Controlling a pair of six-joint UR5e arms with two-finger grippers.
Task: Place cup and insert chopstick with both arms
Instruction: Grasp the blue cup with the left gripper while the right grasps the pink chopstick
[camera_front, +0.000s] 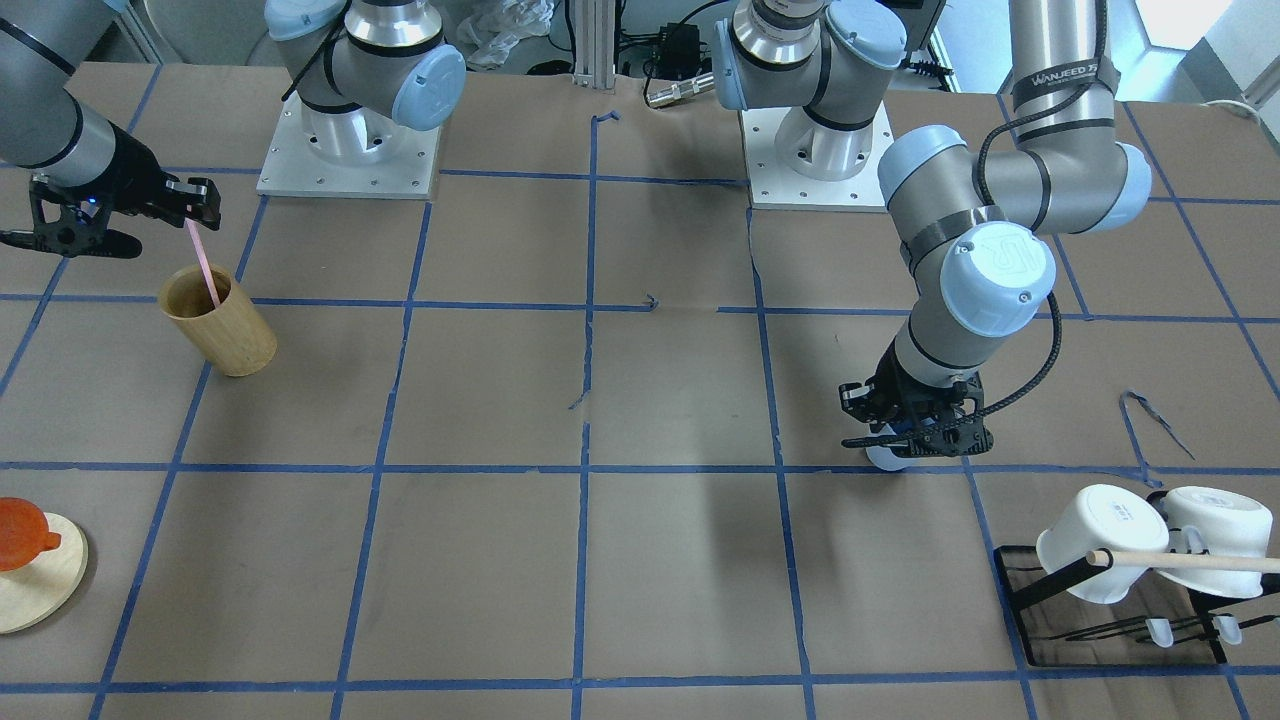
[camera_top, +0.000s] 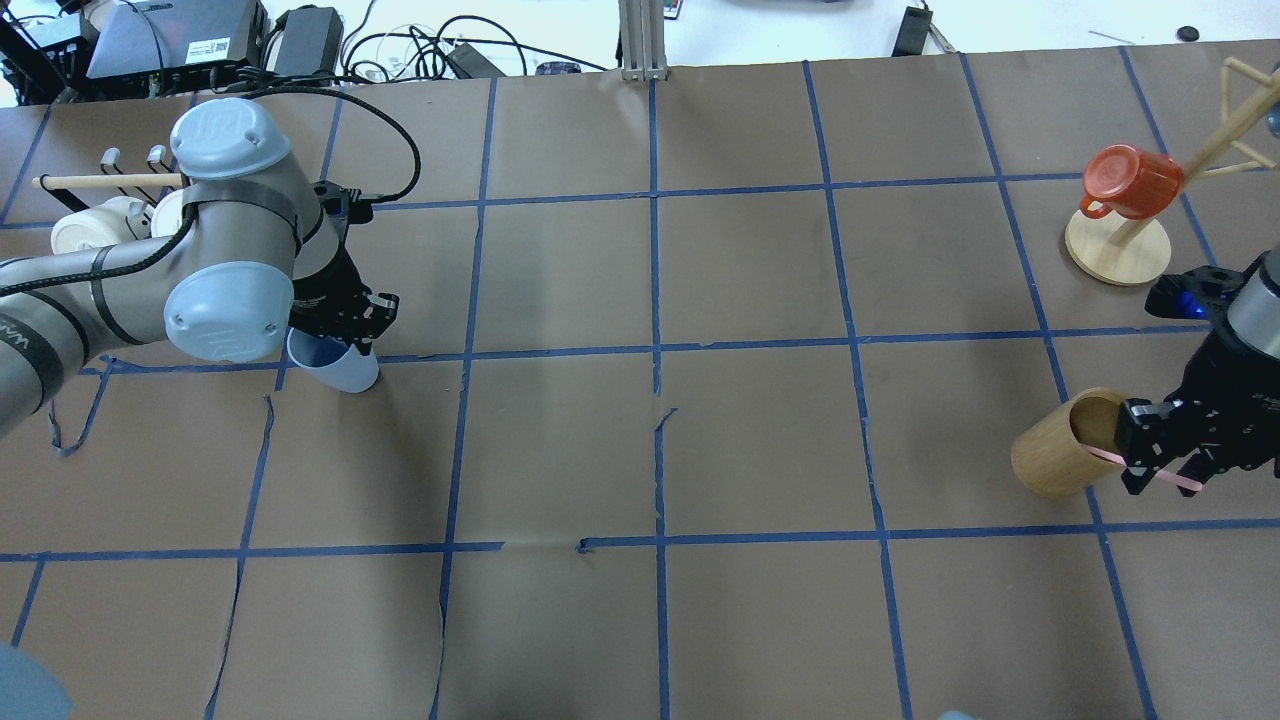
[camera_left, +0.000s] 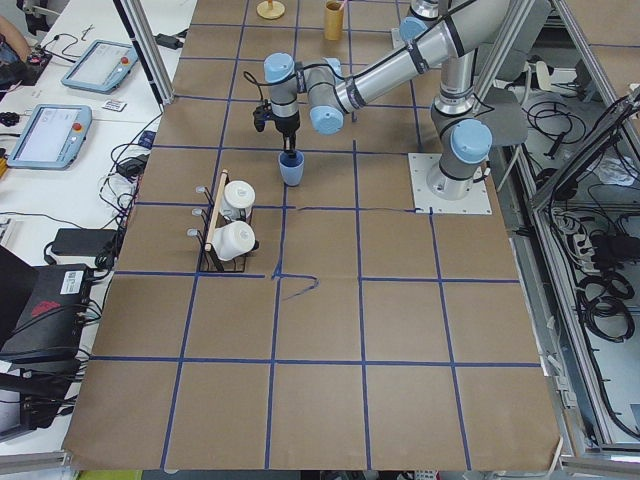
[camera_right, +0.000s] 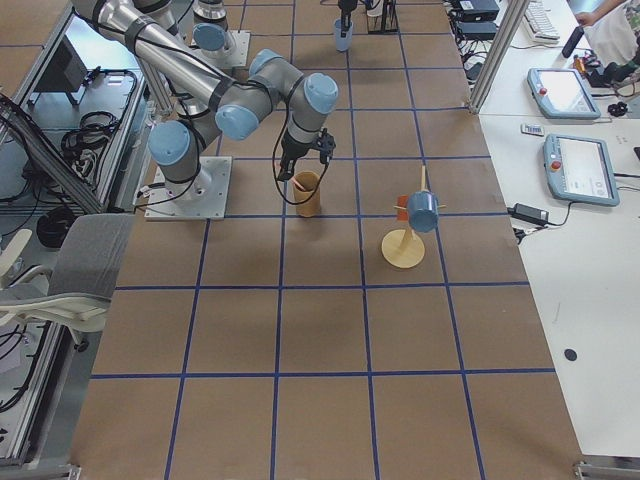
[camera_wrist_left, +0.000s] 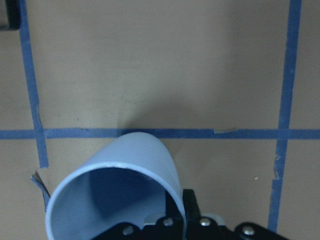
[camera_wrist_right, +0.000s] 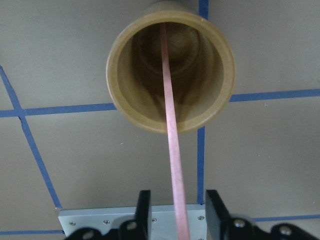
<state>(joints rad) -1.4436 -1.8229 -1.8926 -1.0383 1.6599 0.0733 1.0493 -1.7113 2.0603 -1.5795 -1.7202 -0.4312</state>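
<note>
Brown-paper tabletop (camera_top: 760, 430) w/ blue tape grid is being shared by both arms. Pale blue plastic cup (camera_wrist_left: 120, 175) is being pinched at its rim by left gripper (camera_top: 340, 338), upright on a tape line, prob. for picking up. Thin pink chopstick (camera_wrist_right: 170, 125) is being propped by tan wooden cylindrical cup (camera_wrist_right: 220, 85), tip inside. Right gripper (camera_wrist_right: 175, 205) is being seen spread, jaws clear of the stick, so it's prob. about to grip.

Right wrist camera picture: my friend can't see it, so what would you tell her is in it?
A thin pink chopstick reaches from between the right gripper's two black fingers, which stand apart from it, into the open mouth of a wooden cup. The cup sits on a brown table marked with blue tape lines.
</note>
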